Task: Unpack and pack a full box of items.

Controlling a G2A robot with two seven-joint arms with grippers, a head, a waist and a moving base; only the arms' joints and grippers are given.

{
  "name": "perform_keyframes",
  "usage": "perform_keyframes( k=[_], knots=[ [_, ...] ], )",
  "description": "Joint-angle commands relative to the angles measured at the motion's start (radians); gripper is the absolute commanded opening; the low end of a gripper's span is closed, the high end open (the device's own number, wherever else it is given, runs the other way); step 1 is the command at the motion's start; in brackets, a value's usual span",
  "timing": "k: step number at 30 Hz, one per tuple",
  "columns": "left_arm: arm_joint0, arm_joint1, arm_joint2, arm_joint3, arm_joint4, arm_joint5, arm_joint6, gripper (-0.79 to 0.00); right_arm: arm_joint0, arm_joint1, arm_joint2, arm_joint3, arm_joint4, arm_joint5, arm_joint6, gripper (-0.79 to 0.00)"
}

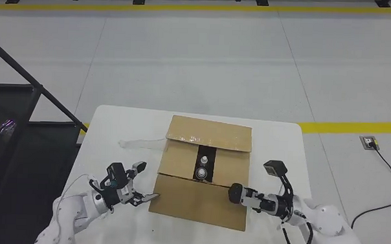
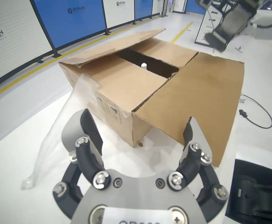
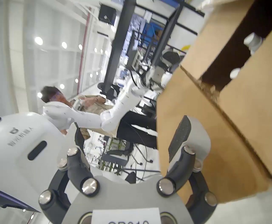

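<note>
left gripper (image 2: pixel 138 116) & right gripper (image 3: pixel 130 127) showing silver plates, blk links, round screws, blk finger pads (image 2: pixel 91 125), white label.

We see an industrial robot lab hall: glossy pale grey floor (image 1: pixel 184 63) with yellow tape lines (image 1: pixel 186 6), blue partition panels (image 2: pixel 70 23), white perforated pegboard (image 2: pixel 19 38), black metal frames (image 3: pixel 118 38), round ceiling lights (image 3: pixel 63 45).

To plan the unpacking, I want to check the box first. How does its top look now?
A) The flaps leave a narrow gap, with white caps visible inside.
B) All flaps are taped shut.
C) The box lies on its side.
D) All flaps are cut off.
A: the cardboard box stands upright, and a dark narrow gap between its flaps shows white bottle caps inside.
</note>
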State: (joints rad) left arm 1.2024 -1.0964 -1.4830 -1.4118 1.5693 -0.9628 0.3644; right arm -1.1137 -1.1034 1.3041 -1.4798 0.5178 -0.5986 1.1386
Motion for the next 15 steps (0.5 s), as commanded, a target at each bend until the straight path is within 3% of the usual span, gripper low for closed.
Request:
perform_keyframes(
  k=[1, 5, 11, 15],
  knots=[
    [-0.009, 0.001, 0.016, 0.024, 0.031, 0.027, 0.024, 0.000, 0.017, -0.004, 0.006, 0.022, 0.081, 0.016, -0.044, 0.000],
    [-0.024, 0.001, 0.037, 0.061, 0.052, 0.069, 0.050, 0.000, 0.033, -0.007, 0.034, 0.064, 0.138, 0.043, -0.137, 0.000],
    [-0.024, 0.001, 0.037, 0.061, 0.052, 0.069, 0.050, 0.000, 0.033, -0.007, 0.034, 0.064, 0.138, 0.043, -0.137, 0.000],
    [-0.024, 0.001, 0.037, 0.061, 0.052, 0.069, 0.050, 0.000, 0.049, -0.013, 0.004, 0.067, 0.133, 0.166, -0.213, 0.000]
  ],
)
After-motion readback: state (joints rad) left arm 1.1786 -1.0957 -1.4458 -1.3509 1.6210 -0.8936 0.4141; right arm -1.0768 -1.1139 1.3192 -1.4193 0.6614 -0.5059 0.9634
